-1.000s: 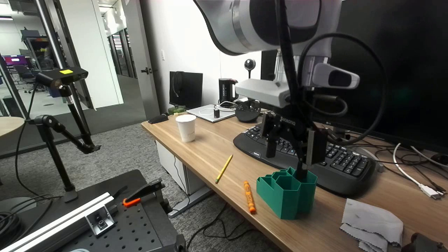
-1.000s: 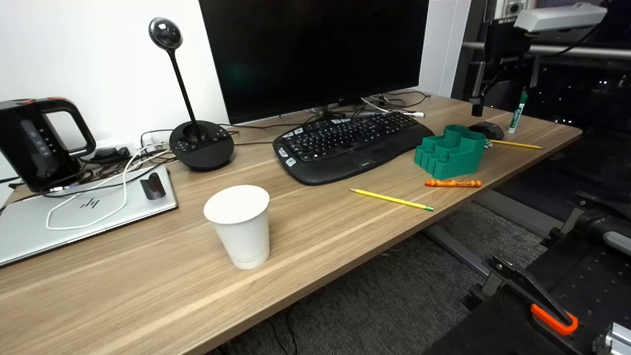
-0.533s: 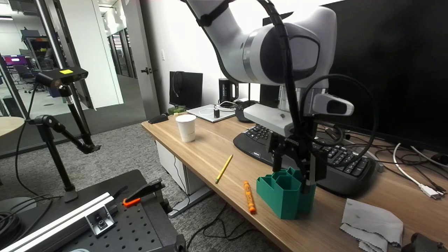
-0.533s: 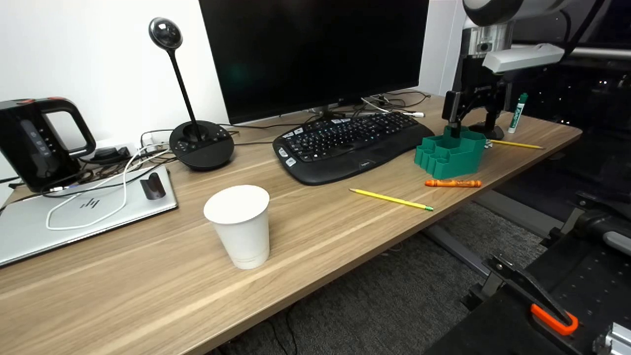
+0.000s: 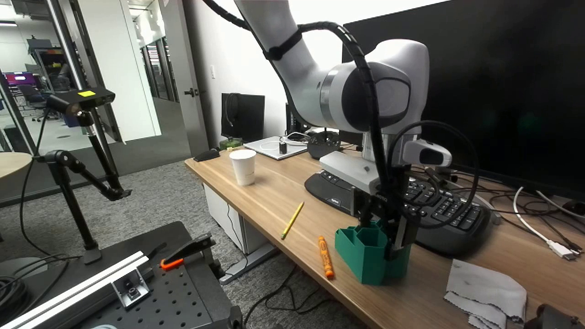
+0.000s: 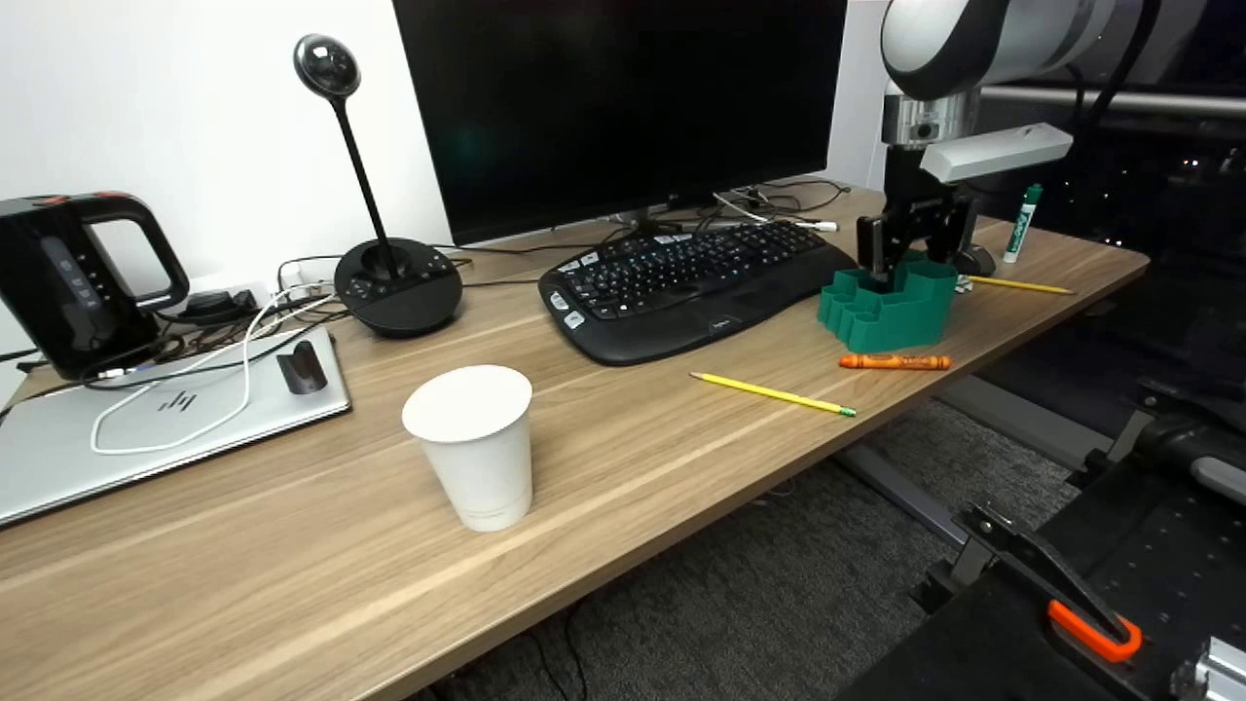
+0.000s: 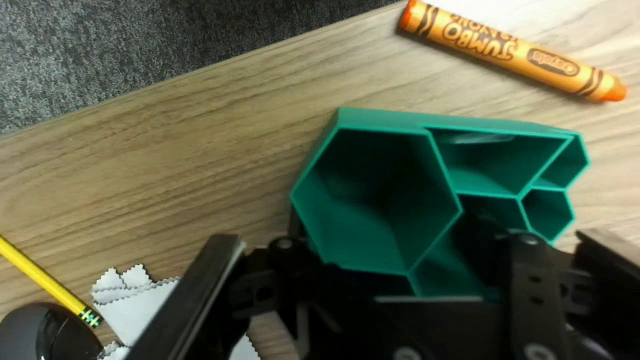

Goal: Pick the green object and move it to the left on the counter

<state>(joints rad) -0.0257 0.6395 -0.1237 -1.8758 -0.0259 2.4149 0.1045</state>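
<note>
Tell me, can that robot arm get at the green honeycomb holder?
Yes, most likely: the gripper is right at the green honeycomb holder, one finger inside it, the other outside, and the orange jumbo crayon lies clear of both.

Arm, single, white and black: shown sloped down from the upper edge in an exterior view, then bent over. Wrist: directed downward. Gripper, black: carried beneath the wrist, pointed down. Fingers: held apart, one set to each side in the wrist view; tips partly hidden, whether any grip is exerted cannot be told.
</note>
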